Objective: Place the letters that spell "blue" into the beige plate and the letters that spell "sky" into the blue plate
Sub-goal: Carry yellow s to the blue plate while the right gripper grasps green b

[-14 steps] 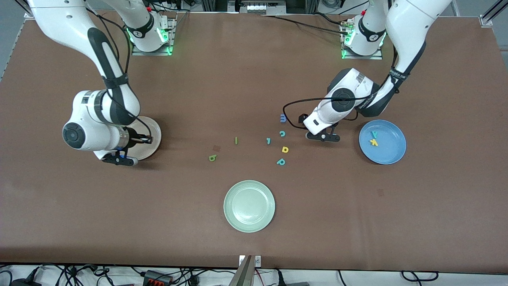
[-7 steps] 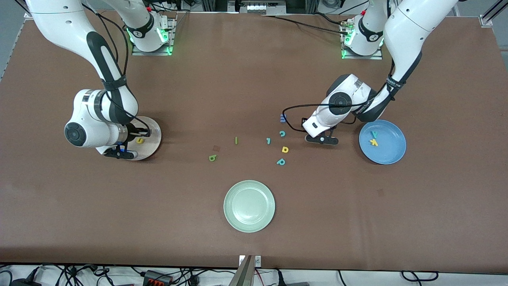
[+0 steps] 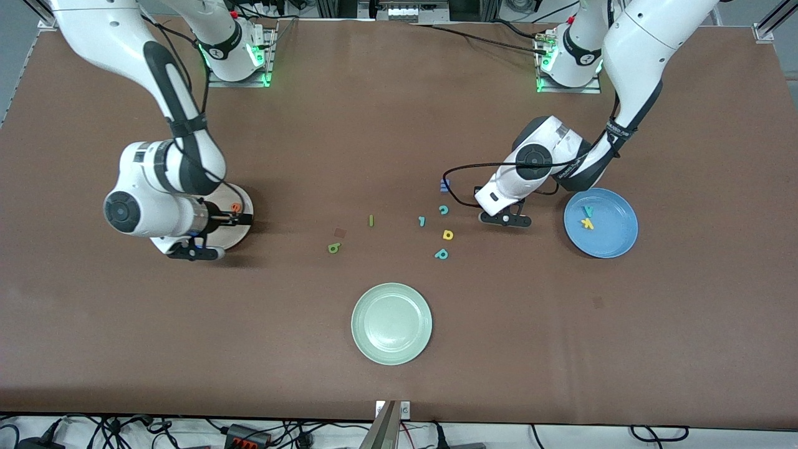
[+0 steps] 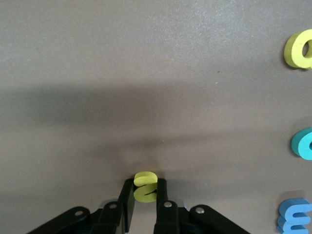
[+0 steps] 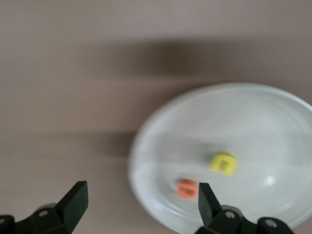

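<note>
My left gripper is shut on the yellow s, low at the table beside the blue plate. That plate holds the teal y and yellow k. My right gripper hangs open and empty over the edge of the beige plate. The right wrist view shows the beige plate holding the yellow u and orange e, ahead of the right gripper. The green l and green b lie mid-table.
Loose letters lie near my left gripper: blue m, teal c, a small teal letter, yellow a-like letter, teal p. A pale green plate sits nearer the front camera.
My left gripper came down and shut on the yellow s. My right gripper opened, left the yellow u in the beige plate and shifted slightly; the orange e now shows.
</note>
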{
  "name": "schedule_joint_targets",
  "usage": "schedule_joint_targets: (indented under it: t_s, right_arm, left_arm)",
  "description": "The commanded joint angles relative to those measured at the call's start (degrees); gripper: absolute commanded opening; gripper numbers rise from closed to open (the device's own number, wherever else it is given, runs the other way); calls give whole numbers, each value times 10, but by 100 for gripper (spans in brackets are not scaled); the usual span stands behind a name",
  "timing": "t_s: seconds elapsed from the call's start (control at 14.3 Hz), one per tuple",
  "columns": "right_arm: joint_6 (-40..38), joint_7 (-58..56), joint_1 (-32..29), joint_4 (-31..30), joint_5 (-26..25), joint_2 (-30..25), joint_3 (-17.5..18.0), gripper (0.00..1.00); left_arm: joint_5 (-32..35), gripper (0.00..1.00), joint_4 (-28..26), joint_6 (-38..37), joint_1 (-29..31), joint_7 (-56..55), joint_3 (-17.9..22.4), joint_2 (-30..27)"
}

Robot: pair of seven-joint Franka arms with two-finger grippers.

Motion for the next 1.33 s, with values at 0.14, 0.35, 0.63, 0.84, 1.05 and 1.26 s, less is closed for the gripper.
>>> schedule_joint_targets:
  t_s: [0.14,0.35,0.63,0.84,1.05,1.26]
  right_arm:
    - [8,3,93,123,-2,78,-4,100]
    - [9,-1,116,162,-28,104,-3,93]
    - [54,-110,129,181,-92,119,9,100]
    - [60,-270,151,171,-95,120,13,100]
    - [83,-398,170,145,-96,121,13,100]
    - [150,-523,177,107,-95,120,14,94]
  left_arm:
    - [15,1,93,-208,3,11,-4,-46]
    - [15,1,175,-355,12,77,4,-44]
    - [17,2,197,-388,100,170,4,-37]
    - [34,1,190,-351,167,253,8,-11]
    - [57,1,152,-279,220,295,10,11]
    - [58,15,107,-221,239,296,11,12]
